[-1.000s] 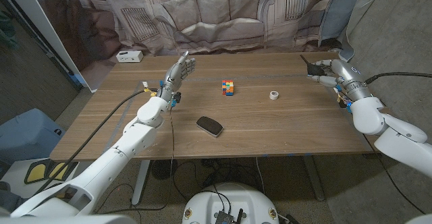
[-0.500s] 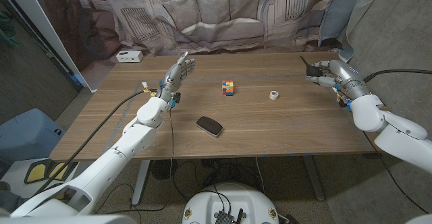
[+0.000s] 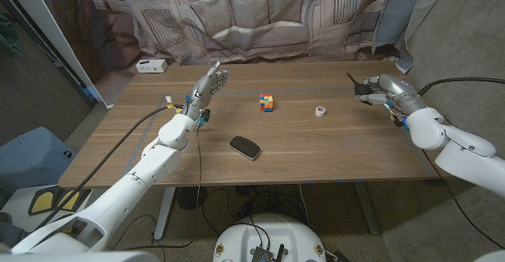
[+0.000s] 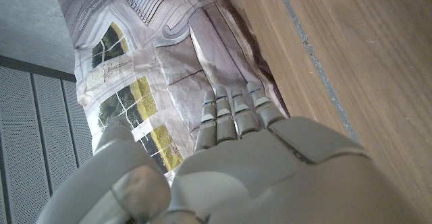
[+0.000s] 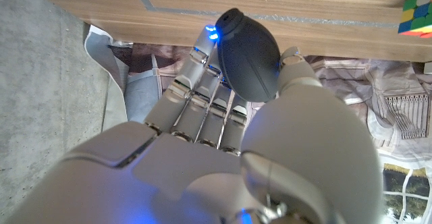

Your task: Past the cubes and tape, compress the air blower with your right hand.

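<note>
**At the far right of the table: blower in the right hand's fingers, squeeze not yet shown**

At the table's far right corner, beyond the stacked colour cube [image 3: 267, 102] and the small roll of tape [image 3: 320, 111], the right hand [image 3: 382, 87] has the black air blower [image 3: 360, 86]. In the head view the blower's thin nozzle pokes out to the left of the fingers, well above the wood. The right wrist view makes the contact plainer: the dark rubber bulb [image 5: 248, 57] sits between the fingers [image 5: 202, 82] on one side and the thumb [image 5: 297, 65] on the other, both touching it. The bulb looks round and full there (no visible dent), so I judge the hold made but the compression either barely begun or not begun.

The step in hand, then, is the squeeze itself. The next move calls for closing thumb and fingers together across the widest part of the bulb, keeping the wrist steady so the smooth rubber does not slip out sideways. How firm the present hold is cannot be told.

The left hand [image 3: 210, 83] stands upright over the left part of the table [image 3: 316, 147], fingers straight, close together, holding nothing; the left wrist view shows those fingers [image 4: 233, 113] extended toward the curtain. A black mouse-like object [image 3: 245, 146] lies nearer the front edge, well apart from both hands.
</note>
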`<move>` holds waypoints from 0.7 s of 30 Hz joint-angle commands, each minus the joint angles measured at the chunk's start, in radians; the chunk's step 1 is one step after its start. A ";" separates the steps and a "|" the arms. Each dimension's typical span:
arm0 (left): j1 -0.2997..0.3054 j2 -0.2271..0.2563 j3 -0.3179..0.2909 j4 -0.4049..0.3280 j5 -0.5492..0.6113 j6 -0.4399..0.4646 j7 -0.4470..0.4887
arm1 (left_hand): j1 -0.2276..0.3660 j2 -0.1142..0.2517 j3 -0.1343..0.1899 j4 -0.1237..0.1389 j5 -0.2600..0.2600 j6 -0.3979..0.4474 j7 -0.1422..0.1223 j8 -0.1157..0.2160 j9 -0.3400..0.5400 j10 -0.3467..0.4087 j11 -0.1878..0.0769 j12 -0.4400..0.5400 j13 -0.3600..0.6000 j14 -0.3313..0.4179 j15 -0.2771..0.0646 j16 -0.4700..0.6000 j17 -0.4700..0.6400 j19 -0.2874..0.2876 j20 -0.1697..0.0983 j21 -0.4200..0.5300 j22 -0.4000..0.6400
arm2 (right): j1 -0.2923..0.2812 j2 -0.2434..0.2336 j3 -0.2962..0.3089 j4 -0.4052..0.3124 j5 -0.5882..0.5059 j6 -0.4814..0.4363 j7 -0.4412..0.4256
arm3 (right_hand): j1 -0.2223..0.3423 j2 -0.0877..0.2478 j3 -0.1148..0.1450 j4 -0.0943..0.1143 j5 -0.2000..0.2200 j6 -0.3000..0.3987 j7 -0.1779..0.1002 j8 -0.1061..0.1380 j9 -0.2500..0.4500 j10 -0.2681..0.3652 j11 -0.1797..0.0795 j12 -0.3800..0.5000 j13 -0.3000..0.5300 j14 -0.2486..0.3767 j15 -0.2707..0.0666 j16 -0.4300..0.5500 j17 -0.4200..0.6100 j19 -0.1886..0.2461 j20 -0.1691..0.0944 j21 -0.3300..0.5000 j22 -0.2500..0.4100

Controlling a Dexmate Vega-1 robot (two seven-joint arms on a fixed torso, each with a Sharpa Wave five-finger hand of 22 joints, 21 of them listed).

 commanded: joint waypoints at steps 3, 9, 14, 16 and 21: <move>-0.005 -0.008 -0.001 0.030 -0.009 -0.017 -0.012 | 0.002 0.007 0.003 -0.003 -0.001 0.004 -0.001 -0.003 0.006 0.009 0.006 -0.001 0.003 0.007 0.005 -0.003 0.002 0.007 -0.002 -0.004 0.005 | 0.064 -0.036 -0.082 0.003 0.009 -0.084 0.064 | -0.008 0.008 -0.002 -0.002 0.004 0.001 0.001 0.003 0.003 -0.002 0.003 0.001 0.000 -0.007 -0.052 0.000 0.004 -0.006 0.000 -0.006 0.003; -0.010 -0.006 0.002 0.034 -0.008 -0.012 -0.016 | 0.002 0.007 0.003 -0.003 -0.001 0.005 0.000 -0.003 0.006 0.005 0.006 -0.002 0.003 0.006 0.005 -0.003 0.002 0.006 -0.002 -0.004 0.005 | 0.100 -0.052 -0.127 -0.001 -0.007 -0.133 0.088 | -0.012 0.011 -0.003 -0.002 0.004 -0.001 0.000 0.003 0.003 -0.009 0.000 -0.001 0.000 -0.026 -0.042 -0.007 0.005 -0.017 0.006 -0.011 0.003; -0.009 -0.010 0.001 0.037 -0.009 -0.014 -0.013 | 0.002 0.007 0.003 -0.004 -0.001 0.005 0.000 -0.003 0.006 0.005 0.003 -0.002 0.003 0.006 0.005 -0.003 0.002 0.007 -0.002 -0.004 0.005 | 0.128 -0.065 -0.162 0.009 -0.017 -0.146 0.109 | -0.013 0.013 -0.005 -0.003 0.004 -0.001 -0.001 0.003 0.003 -0.011 -0.001 -0.001 0.000 -0.031 -0.041 -0.007 0.008 -0.020 0.008 -0.013 0.003; -0.009 -0.009 0.001 0.036 -0.008 -0.013 -0.011 | 0.001 0.007 0.003 -0.004 -0.001 0.004 0.001 -0.003 0.006 0.006 0.004 -0.002 0.003 0.006 0.005 -0.003 0.002 0.006 -0.001 -0.004 0.005 | 0.137 -0.068 -0.173 0.014 -0.017 -0.149 0.116 | -0.013 0.013 -0.005 -0.004 0.004 -0.001 0.000 0.004 0.003 -0.011 -0.001 -0.001 0.000 -0.034 -0.040 -0.007 0.008 -0.021 0.008 -0.014 0.003; -0.009 -0.010 0.001 0.037 -0.006 -0.016 -0.009 | 0.001 0.007 0.003 -0.004 -0.001 0.004 0.000 -0.003 0.006 0.006 0.004 -0.002 0.003 0.006 0.004 -0.003 0.002 0.006 -0.001 -0.004 0.005 | 0.162 -0.072 -0.200 0.028 -0.017 -0.159 0.139 | -0.012 0.016 -0.004 -0.006 0.005 -0.002 -0.001 0.004 0.003 -0.013 -0.002 -0.001 0.000 -0.037 -0.042 -0.008 0.009 -0.023 0.009 -0.015 0.002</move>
